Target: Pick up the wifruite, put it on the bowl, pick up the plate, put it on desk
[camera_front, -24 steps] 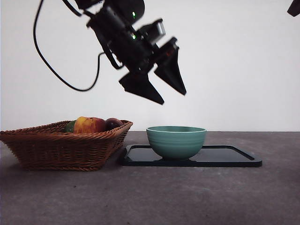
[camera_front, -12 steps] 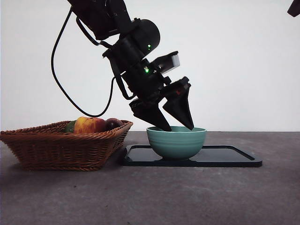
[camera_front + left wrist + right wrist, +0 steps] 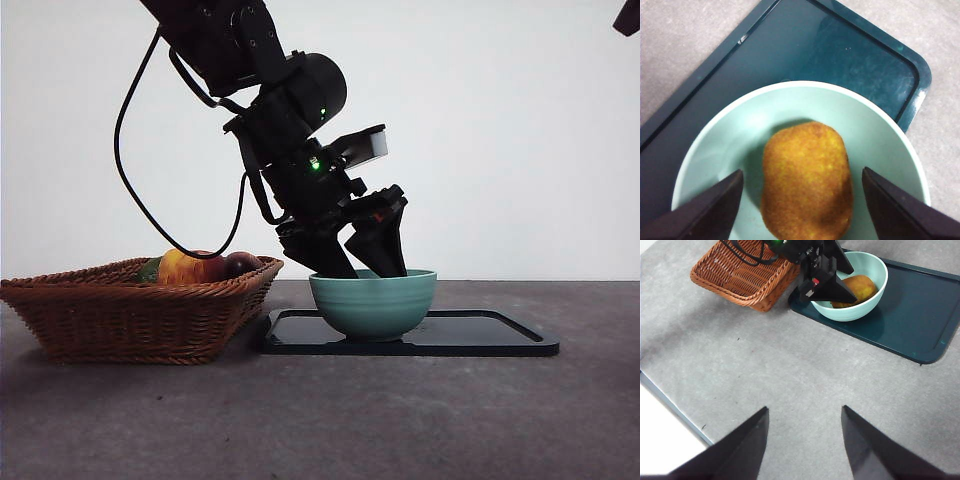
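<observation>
The wifruite is seen lying in the bowl between the left gripper's 2 wide-spread fingers, untouched by either, so the rim could be caught and the bowl tipped during withdrawal.

The left arm slants down from the upper left, its wrist tilted. The left claw has its jaws spread wide apart, their tips dipped low, gripping nothing. The right claw hangs high over the tabletop, jaws parted and holding nothing.
</observation>
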